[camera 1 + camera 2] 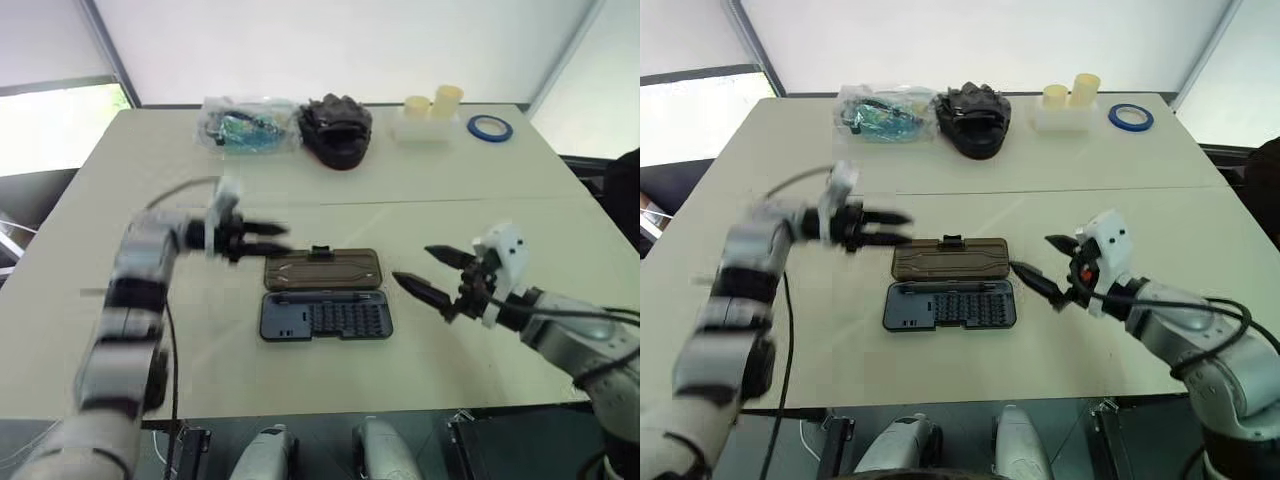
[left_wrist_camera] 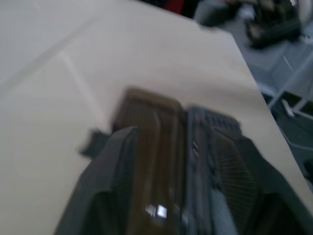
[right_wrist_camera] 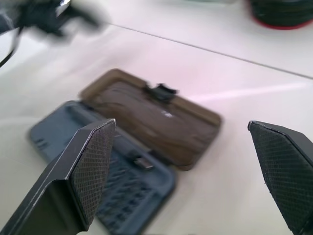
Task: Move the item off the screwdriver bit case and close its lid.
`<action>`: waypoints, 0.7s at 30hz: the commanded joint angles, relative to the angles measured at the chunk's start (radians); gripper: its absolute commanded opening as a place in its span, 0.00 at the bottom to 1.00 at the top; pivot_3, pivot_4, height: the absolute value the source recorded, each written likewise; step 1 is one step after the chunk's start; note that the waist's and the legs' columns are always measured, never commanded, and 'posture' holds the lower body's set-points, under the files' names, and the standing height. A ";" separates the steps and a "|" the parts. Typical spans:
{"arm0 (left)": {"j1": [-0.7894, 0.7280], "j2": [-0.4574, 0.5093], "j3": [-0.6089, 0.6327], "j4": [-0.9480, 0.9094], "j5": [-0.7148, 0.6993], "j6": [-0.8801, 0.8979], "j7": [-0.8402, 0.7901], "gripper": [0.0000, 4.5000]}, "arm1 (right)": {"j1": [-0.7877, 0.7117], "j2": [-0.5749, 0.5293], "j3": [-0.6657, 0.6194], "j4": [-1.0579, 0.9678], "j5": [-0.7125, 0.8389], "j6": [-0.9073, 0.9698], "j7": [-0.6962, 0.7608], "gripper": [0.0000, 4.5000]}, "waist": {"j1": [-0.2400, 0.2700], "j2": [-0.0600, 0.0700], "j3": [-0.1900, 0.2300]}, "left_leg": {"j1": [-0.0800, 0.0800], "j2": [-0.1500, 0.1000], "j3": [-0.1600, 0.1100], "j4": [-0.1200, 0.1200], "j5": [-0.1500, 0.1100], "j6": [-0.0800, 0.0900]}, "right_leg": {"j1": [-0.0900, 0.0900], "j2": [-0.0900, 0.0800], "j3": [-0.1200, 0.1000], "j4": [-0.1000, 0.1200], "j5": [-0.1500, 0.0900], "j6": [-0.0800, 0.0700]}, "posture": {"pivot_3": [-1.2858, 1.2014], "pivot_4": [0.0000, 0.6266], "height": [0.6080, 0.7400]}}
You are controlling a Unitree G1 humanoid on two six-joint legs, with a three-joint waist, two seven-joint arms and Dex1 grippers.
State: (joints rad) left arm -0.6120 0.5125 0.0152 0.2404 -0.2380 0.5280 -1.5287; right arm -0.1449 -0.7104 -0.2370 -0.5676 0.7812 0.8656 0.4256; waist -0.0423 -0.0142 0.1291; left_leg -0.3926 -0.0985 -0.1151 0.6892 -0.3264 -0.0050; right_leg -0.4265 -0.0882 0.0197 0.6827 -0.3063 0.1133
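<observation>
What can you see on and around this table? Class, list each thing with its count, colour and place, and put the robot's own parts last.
Table: one, off-white, under everything.
Screwdriver bit case: one, dark blue-grey, table centre, open with rows of bits showing.
Lid: one, smoky brown, lying flat just behind the case, black latch tab on its far edge.
Plastic bag: one, clear with blue-green contents, far edge, left.
Black pouch: one, black, far edge, beside the bag.
Cylinders: two, pale yellow, on a white base, far edge, right.
Tape roll: one, blue, far right corner.
Left gripper: one, black, above the lid's left end, blurred.
Right gripper: one, black, open, right of the case.
</observation>
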 commanded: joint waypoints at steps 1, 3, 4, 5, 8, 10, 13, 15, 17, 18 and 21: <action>0.136 0.068 -0.013 -0.355 -0.084 0.089 0.041 0.11 | -0.074 -0.024 0.056 0.082 -0.084 -0.052 0.039 1.00 | 0.007 0.000 0.000 | 0.000 0.000 -0.001 0.000 0.000 0.000 | 0.000 0.000 0.000 0.000 0.000 0.000 | 0.52 0.24 1.00; 0.217 0.085 -0.016 -0.456 -0.116 0.123 0.086 0.01 | -0.118 -0.033 0.098 0.133 -0.123 -0.073 0.074 1.00 | 0.017 0.002 0.001 | 0.000 0.000 0.000 0.001 0.000 0.000 | 0.001 0.000 0.001 -0.001 0.000 0.000 | 0.52 0.24 1.00; 0.236 0.085 -0.012 -0.480 -0.129 0.139 0.113 0.01 | -0.139 -0.034 0.116 0.155 -0.140 -0.082 0.087 1.00 | 0.026 0.003 0.001 | 0.000 0.000 0.000 0.001 0.000 0.000 | 0.002 0.000 0.001 -0.002 0.000 0.000 | 0.52 0.24 1.00; 0.255 0.086 -0.014 -0.497 -0.133 0.139 0.140 0.01 | -0.163 -0.034 0.135 0.181 -0.161 -0.091 0.100 1.00 | 0.032 0.003 0.001 | 0.000 0.000 0.000 0.002 0.000 0.000 | 0.002 0.000 0.001 -0.002 0.000 0.000 | 0.52 0.24 1.00; 0.326 0.100 -0.050 -0.507 -0.086 0.053 0.201 0.01 | -0.282 -0.021 0.224 0.296 -0.243 -0.119 0.138 1.00 | 0.030 0.003 0.001 | 0.000 0.000 0.001 0.003 0.000 0.000 | 0.002 0.000 0.001 -0.002 0.000 0.000 | 0.52 0.24 1.00; 0.345 0.103 -0.080 -0.482 -0.055 0.000 0.235 0.01 | -0.343 -0.007 0.274 0.358 -0.287 -0.134 0.160 1.00 | 0.029 0.003 0.001 | 0.000 0.000 0.002 0.002 0.000 0.000 | 0.002 0.000 0.001 -0.002 0.000 0.000 | 0.52 0.24 1.00; 0.364 0.115 -0.144 -0.425 0.029 -0.116 0.285 0.01 | -0.398 0.008 0.333 0.421 -0.341 -0.146 0.194 1.00 | 0.031 0.003 0.001 | 0.000 0.000 0.001 0.001 0.000 0.000 | 0.001 0.000 0.001 -0.002 0.000 0.000 | 0.52 0.24 1.00; 0.375 0.131 -0.198 -0.377 0.101 -0.202 0.312 0.01 | -0.432 0.016 0.381 0.463 -0.387 -0.155 0.219 1.00 | 0.030 0.003 0.001 | 0.000 0.000 0.001 0.001 0.000 0.000 | 0.001 0.000 0.001 -0.002 0.000 0.000 | 0.52 0.24 1.00; 0.378 0.137 -0.237 -0.317 0.163 -0.292 0.350 0.01 | -0.468 0.023 0.431 0.514 -0.434 -0.170 0.255 1.00 | 0.031 0.004 0.001 | 0.001 0.000 0.001 0.001 0.000 0.000 | 0.001 -0.001 0.001 -0.003 0.000 0.000 | 0.52 0.24 1.00; 0.383 0.141 -0.248 -0.302 0.173 -0.314 0.357 0.01 | -0.490 0.032 0.450 0.550 -0.453 -0.174 0.269 1.00 | 0.031 0.004 0.000 | 0.001 -0.001 0.002 0.001 0.000 0.000 | 0.002 -0.001 0.001 -0.003 0.000 0.000 | 0.52 0.24 1.00; 0.408 0.147 -0.259 -0.294 0.169 -0.339 0.369 0.01 | -0.576 0.056 0.532 0.709 -0.535 -0.204 0.329 1.00 | 0.028 0.006 -0.001 | 0.002 -0.001 0.002 0.001 0.000 0.000 | 0.002 -0.001 0.001 -0.003 0.000 0.000 | 0.52 0.24 1.00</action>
State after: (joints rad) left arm -0.2437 0.6364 -0.1994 -0.1090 -0.1310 0.1801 -1.1713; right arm -0.6782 -0.6613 0.2773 0.0892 0.2927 0.6937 0.7250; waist -0.0147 -0.0085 0.1284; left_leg -0.3906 -0.0991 -0.1132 0.6898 -0.3262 -0.0055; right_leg -0.4244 -0.0891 0.0205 0.6799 -0.3064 0.1130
